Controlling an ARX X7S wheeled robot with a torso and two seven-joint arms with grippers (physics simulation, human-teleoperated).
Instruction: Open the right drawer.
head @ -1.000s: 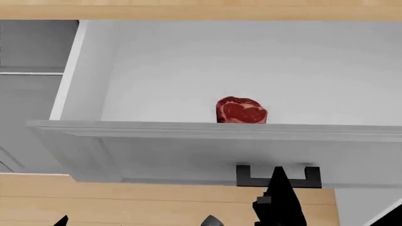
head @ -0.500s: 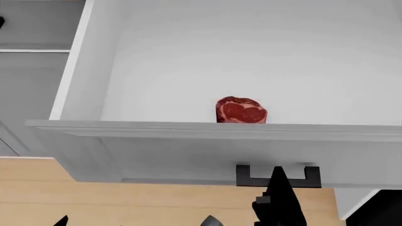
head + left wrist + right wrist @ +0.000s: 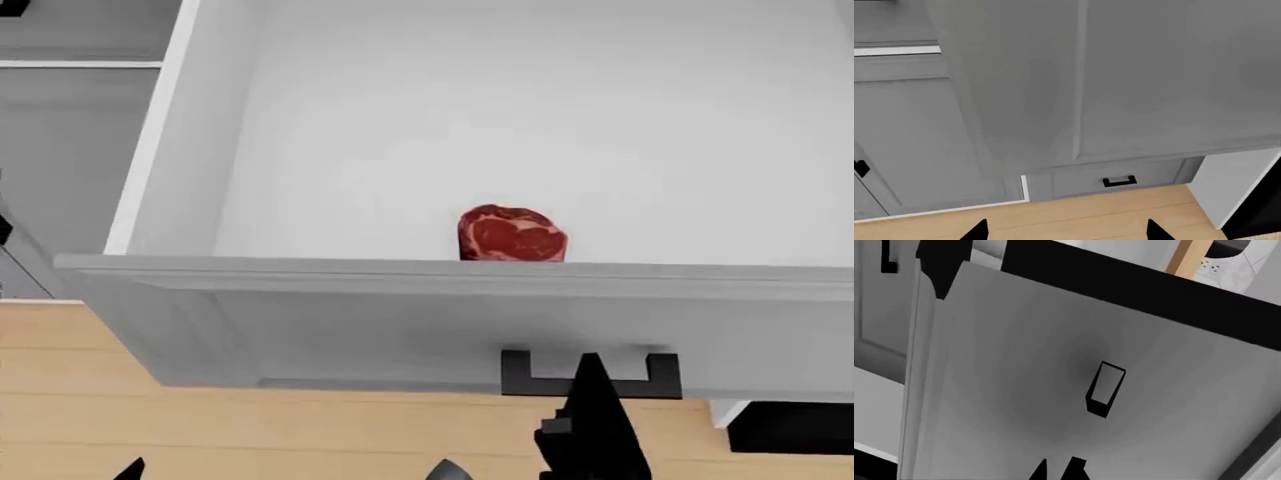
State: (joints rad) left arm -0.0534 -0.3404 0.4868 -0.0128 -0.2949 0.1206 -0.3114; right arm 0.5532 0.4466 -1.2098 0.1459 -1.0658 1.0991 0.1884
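The right drawer (image 3: pixel 441 300) stands pulled out, white interior exposed, a raw steak (image 3: pixel 513 234) lying near its front wall. Right gripper (image 3: pixel 591 372) sits at the black handle (image 3: pixel 591 374); grip on it: cannot tell. Left gripper (image 3: pixel 1063 231) jaws spread apart, holding nothing.

Over the last second I drew the right drawer (image 3: pixel 441 300) further out with the right gripper (image 3: pixel 590 375) on its black handle (image 3: pixel 591 373). The wooden countertop edge that had lined the far side of the head view beyond the gripper dropped out of sight, and more of the white interior (image 3: pixel 534 120) opened up past the steak (image 3: pixel 513 234). The cabinet fronts (image 3: pixel 67 150) off to the gripper's left slid back, away from me.
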